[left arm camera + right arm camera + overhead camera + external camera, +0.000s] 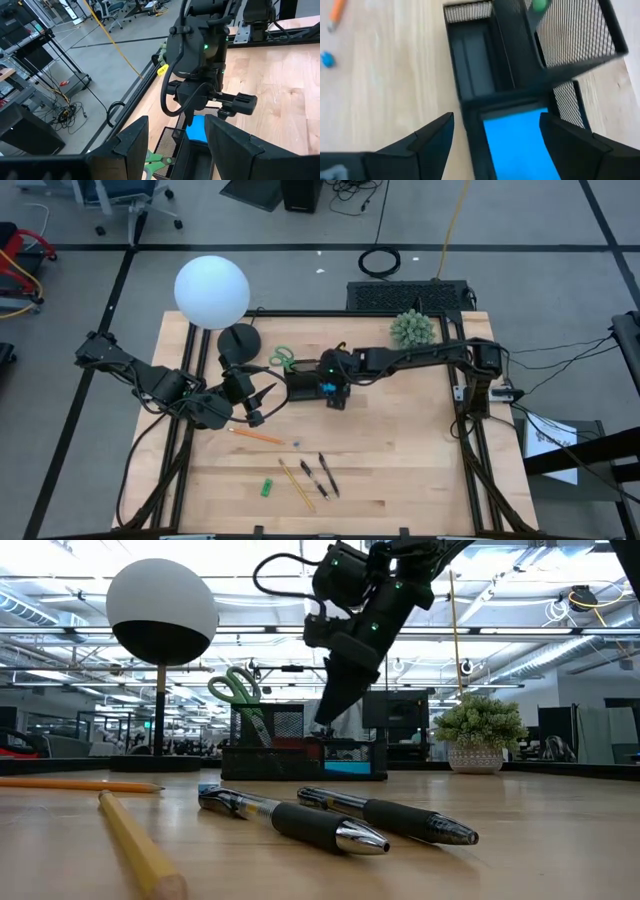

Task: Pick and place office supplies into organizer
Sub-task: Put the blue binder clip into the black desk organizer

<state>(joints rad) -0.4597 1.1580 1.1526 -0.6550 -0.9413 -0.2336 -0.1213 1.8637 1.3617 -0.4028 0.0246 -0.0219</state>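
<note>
Right claw (495,135) | spread wide, released | above sticky pad (517,140) in organizer (480,65)

Likely a robotics lab: office chairs (130,195); floor cables (380,260); framed wooden table (400,450); ceiling strip lights (560,640).

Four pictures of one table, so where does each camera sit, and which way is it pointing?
High view: above the table, looking straight down; both arms show, the right gripper over the organizer.
Low view: at table-top height, looking level across two pens; one arm comes down from above.
Left wrist view: on the left arm, facing the right arm past its own fingers.
Right wrist view: looking down between its open fingers.
Both wrist views share the blue sticky pad.
</note>
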